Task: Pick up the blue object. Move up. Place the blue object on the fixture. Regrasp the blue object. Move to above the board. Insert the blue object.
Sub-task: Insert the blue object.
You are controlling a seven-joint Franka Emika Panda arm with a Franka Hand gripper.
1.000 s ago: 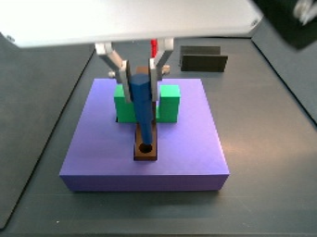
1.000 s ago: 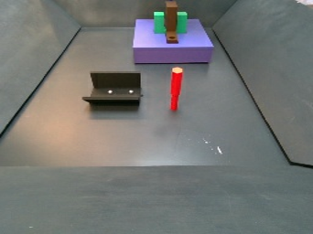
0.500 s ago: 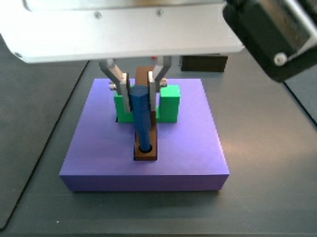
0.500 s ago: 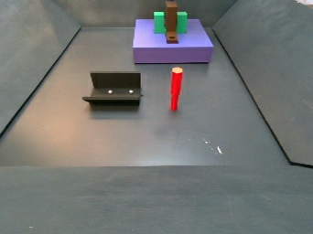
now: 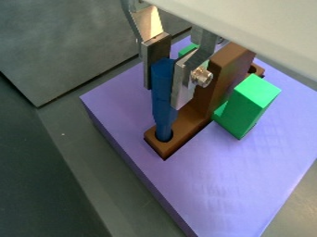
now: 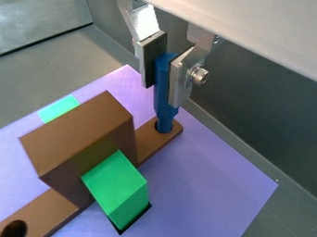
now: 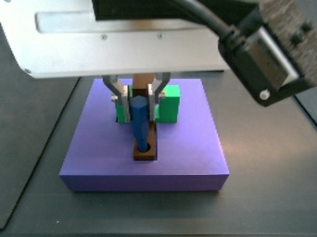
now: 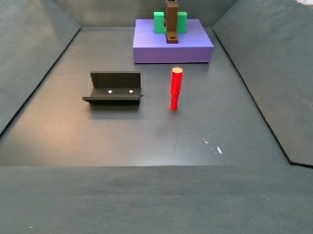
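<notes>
The blue object (image 5: 161, 106) (image 6: 162, 109) stands upright with its lower end in the hole at the end of the brown bar (image 5: 227, 81) (image 6: 77, 153) on the purple board (image 5: 223, 194) (image 6: 210, 185). My gripper (image 5: 170, 81) (image 6: 166, 72) is shut on the peg's upper part, one flat silver finger on each side. A side view shows the gripper (image 7: 141, 95) holding the blue object (image 7: 144, 130) over the board (image 7: 148, 171). The fixture (image 8: 113, 89) sits on the floor, well away from the board (image 8: 171, 53).
A green block (image 5: 251, 104) (image 6: 118, 185) (image 7: 171, 102) straddles the brown bar beside the peg. A thin red peg (image 8: 177, 89) stands upright on the floor beside the fixture. Dark walls enclose the floor.
The gripper has come down with the blue object, so less of the peg shows above the brown bar's hole. The red peg and fixture have not moved.
</notes>
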